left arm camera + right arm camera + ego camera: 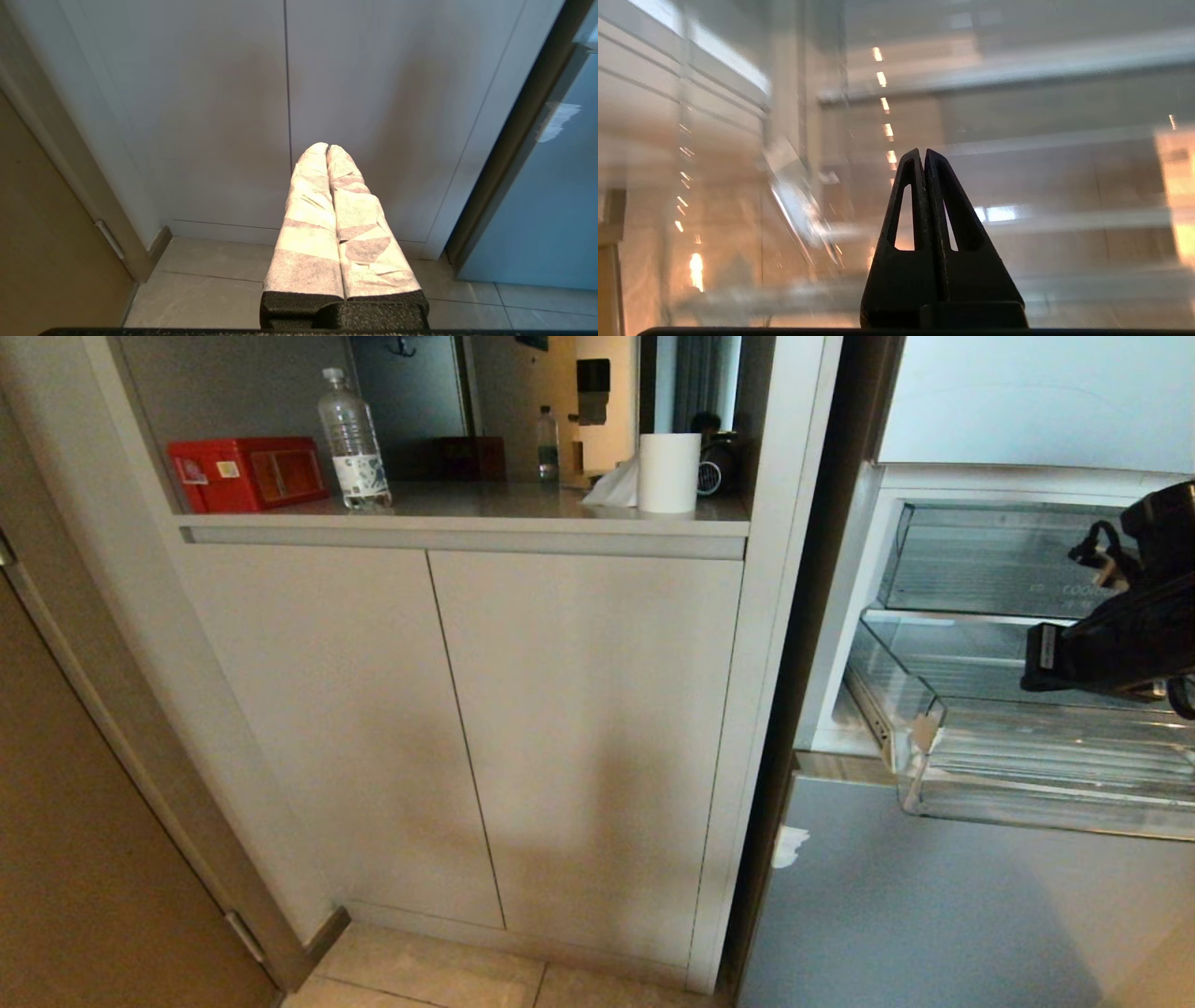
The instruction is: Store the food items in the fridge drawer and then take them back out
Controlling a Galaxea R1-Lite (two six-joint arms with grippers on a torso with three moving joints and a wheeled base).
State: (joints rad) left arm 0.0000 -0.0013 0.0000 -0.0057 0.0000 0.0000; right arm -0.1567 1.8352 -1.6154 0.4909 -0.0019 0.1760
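Observation:
The fridge stands open on the right of the head view. Its lower clear fridge drawer (pixel 920 747), with a ribbed floor, is pulled out. My black right arm (pixel 1120 644) reaches in from the right edge, above that drawer. In the right wrist view the right gripper (pixel 923 151) is shut with nothing in it, before a blurred fridge interior. The left gripper (pixel 327 145), with pale taped fingers, is shut and empty, low down and pointing at the cabinet doors. No food items are in view.
Above the pulled-out drawer sits a second clear drawer (pixel 990 560). Left of the fridge, pale cabinet doors (pixel 467 728) stand below a shelf with a red box (pixel 245 473), a water bottle (pixel 353 441) and a paper roll (pixel 668 472). A blue-grey lower fridge door (pixel 915 915) is shut.

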